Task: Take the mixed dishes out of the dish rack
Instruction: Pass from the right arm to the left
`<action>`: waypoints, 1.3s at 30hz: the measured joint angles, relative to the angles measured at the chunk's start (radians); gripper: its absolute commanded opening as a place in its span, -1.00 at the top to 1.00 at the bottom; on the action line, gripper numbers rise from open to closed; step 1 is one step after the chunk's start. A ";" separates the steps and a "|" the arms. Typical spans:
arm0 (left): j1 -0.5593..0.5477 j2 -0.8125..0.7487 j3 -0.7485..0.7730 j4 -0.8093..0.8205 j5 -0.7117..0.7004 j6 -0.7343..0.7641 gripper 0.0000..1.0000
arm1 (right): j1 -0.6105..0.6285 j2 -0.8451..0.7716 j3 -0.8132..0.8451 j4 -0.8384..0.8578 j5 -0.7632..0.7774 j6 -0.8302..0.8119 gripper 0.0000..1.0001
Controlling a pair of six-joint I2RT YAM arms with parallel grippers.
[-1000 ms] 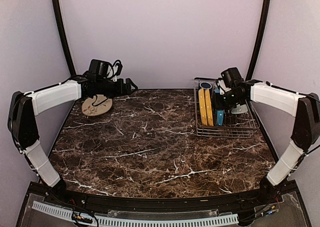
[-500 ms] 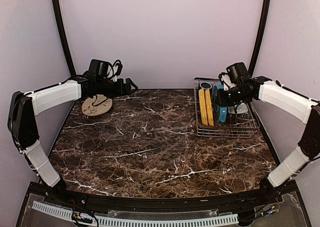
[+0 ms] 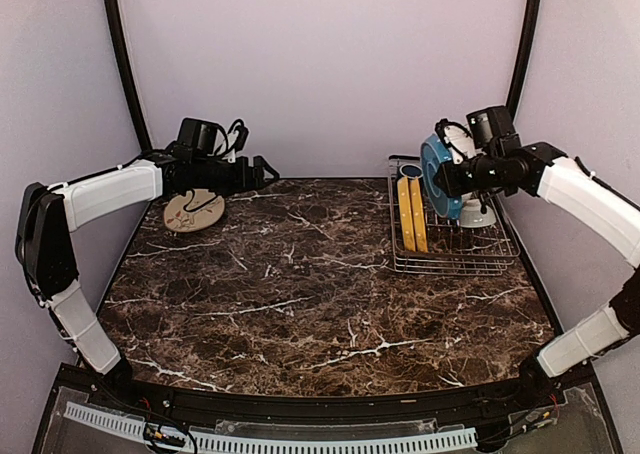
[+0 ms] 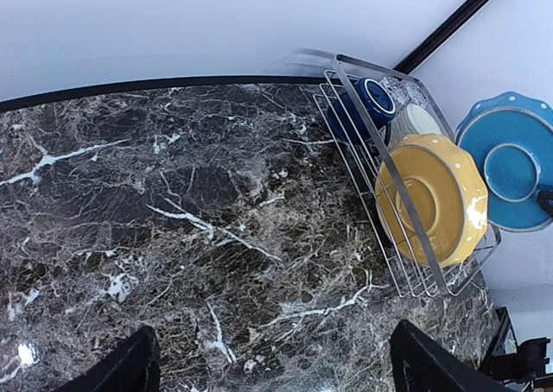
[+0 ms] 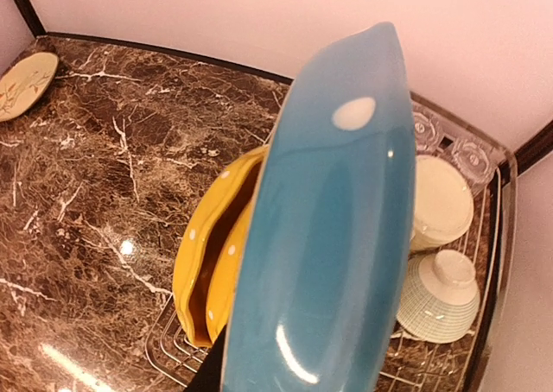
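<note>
Dark veined marble tabletop [image 3: 300,304], right gripper [image 3: 452,178] mostly hidden behind glossy blue white-dotted plate [image 5: 328,237] it clamps at two o'clock, left gripper [image 4: 276,370] spread wide.

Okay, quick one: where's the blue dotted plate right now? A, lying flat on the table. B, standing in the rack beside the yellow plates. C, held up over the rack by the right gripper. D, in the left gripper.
C: the right gripper holds the blue dotted plate on edge, raised above the yellow plates that stand in the dish rack.
</note>
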 measured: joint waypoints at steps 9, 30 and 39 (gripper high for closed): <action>0.000 0.000 0.028 0.031 0.145 -0.090 -0.82 | 0.247 -0.012 0.072 0.081 0.150 -0.336 1.00; 0.030 -0.003 -0.066 0.440 0.466 -0.629 -0.83 | 0.561 0.311 0.071 0.361 0.342 -0.846 1.00; 0.031 0.019 -0.033 0.201 0.340 -0.534 -0.62 | 0.589 0.356 0.071 0.484 0.418 -0.922 1.00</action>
